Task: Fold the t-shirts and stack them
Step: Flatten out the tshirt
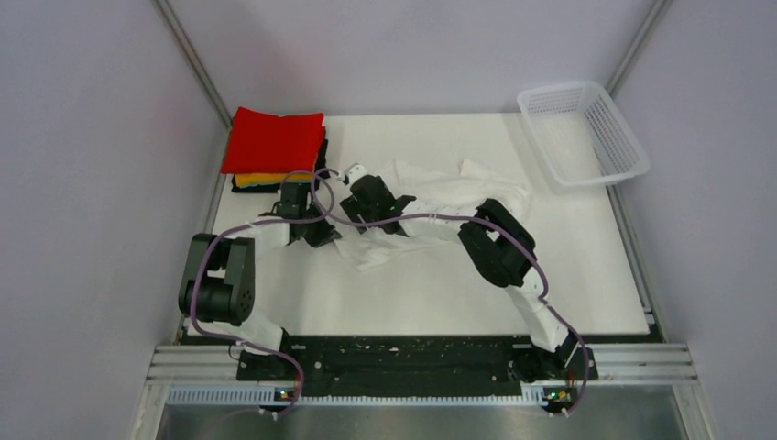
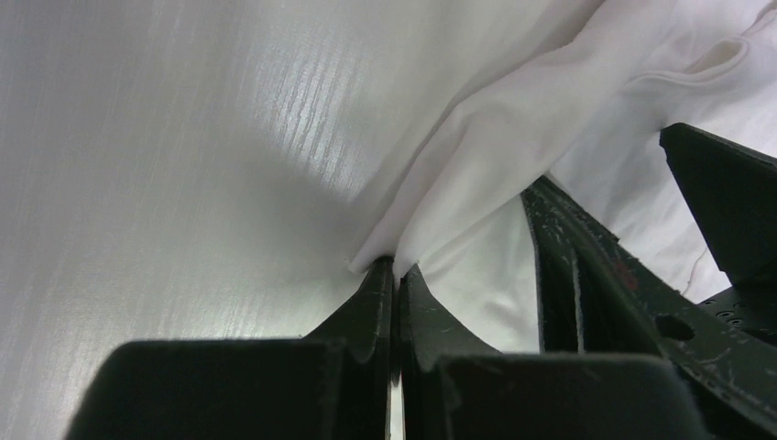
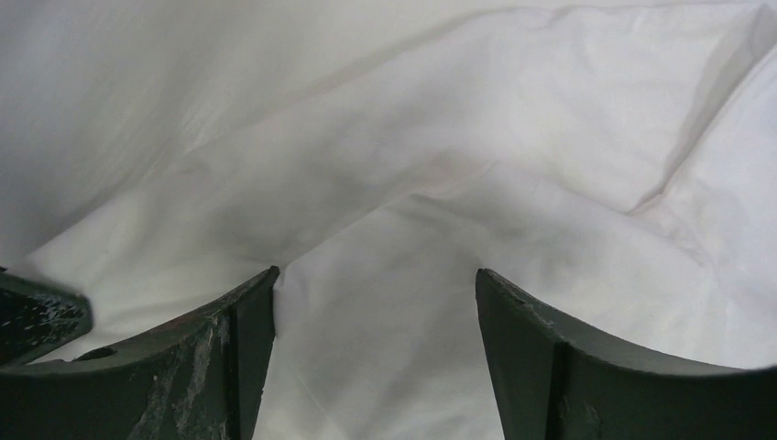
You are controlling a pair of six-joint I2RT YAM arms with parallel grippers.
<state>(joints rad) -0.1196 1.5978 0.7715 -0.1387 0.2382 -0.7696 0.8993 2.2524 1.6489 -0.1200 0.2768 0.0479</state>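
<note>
Top external view shows my white t-shirt (image 1: 431, 206) lying crumpled in the middle of the tabletop (image 1: 440, 293). My two arms cover part of it, so I cannot see its whole shape. At the far left corner sits a pile with the red t-shirt (image 1: 275, 139) on top. Under it only thin edges peek out: an orange-yellow t-shirt (image 1: 259, 179) and a black t-shirt (image 1: 252, 187). I cannot tell how neatly those two are folded. The white basket (image 1: 586, 133) stands at the far right corner, partly off the tabletop.

My left wrist view shows my left hand (image 2: 396, 270) pinched tight on a folded edge of the white t-shirt, low by the tabletop. The cloth between the fingers is too thin to see well. A dark part of my other hand pokes in from the right.

My right hand (image 3: 376, 284) has its fingers spread wide apart over the white cloth. The cloth fills that whole view, so I cannot tell which part of the shirt it is.
</note>
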